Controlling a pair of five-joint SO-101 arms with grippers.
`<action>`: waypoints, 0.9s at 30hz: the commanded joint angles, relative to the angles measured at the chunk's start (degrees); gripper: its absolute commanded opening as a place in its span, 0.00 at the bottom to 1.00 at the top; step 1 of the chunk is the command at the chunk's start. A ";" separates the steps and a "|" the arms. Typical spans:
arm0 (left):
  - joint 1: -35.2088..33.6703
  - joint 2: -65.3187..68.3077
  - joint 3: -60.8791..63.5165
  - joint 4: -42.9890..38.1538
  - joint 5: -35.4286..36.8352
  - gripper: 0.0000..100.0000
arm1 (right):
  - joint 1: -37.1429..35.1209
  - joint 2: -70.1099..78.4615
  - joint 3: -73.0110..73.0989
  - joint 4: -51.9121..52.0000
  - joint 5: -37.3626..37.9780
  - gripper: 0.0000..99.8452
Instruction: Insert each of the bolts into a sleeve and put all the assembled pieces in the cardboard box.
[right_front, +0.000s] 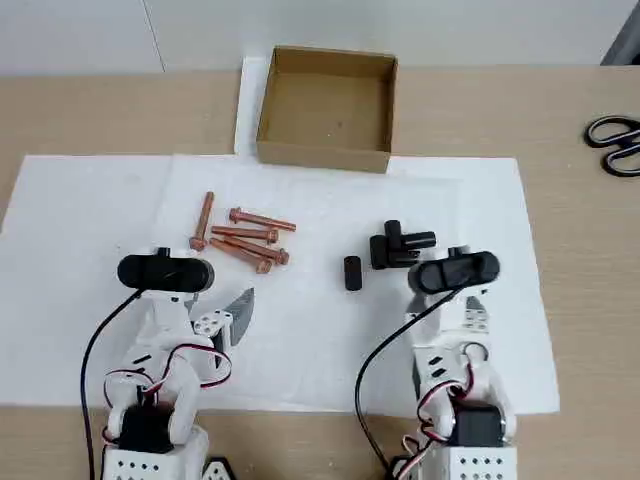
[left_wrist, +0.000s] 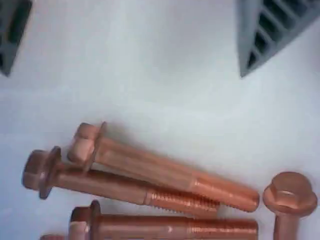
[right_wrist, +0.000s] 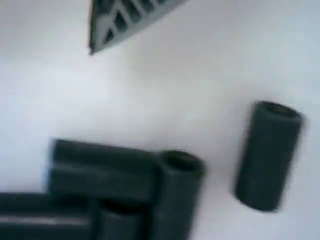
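- Left gripper (left_wrist: 124, 72): released, jaws spread wide, holding nothing. It hangs over the white paper (right_front: 90, 300), on the arm's side of the bolts.
- Bolts (right_front: 245, 236): 5 copper pieces loose on the paper, none in a sleeve yet. 4 lie bunched and touching or nearly so, long axes running roughly across the table with a slight slant. The 5th (right_front: 204, 222) lies at the bunch's left edge, its axis pointing roughly toward the cardboard box (right_front: 322, 155).
- In the left wrist view the nearest bolt shanks lie roughly parallel to the line between the jaws' tips. Judgement: a straight descent would need some wrist turn to pinch 1 shank cleanly without dragging its neighbours.
- Right gripper (right_front: 476, 303): whether it is released or clenched cannot be told. It sits just beside the black sleeves (right_front: 398, 246).
- 1 lone sleeve (right_front: 352, 272) lies apart from that heap, between the 2 arms, with its axis pointing toward the box.
- Nearer arm: left for the bolts, right for the sleeves.
- The box stands past both heaps with nothing in it.
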 joint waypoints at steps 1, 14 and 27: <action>0.35 -0.70 -0.13 -1.49 0.09 0.27 | 4.97 -0.92 -7.12 1.63 8.88 0.21; -10.29 3.52 -26.15 8.09 -7.03 0.27 | 8.31 23.25 -47.21 12.35 8.35 0.21; -13.27 60.75 -68.88 23.65 -7.03 0.27 | -10.51 94.90 -102.77 40.57 8.26 0.21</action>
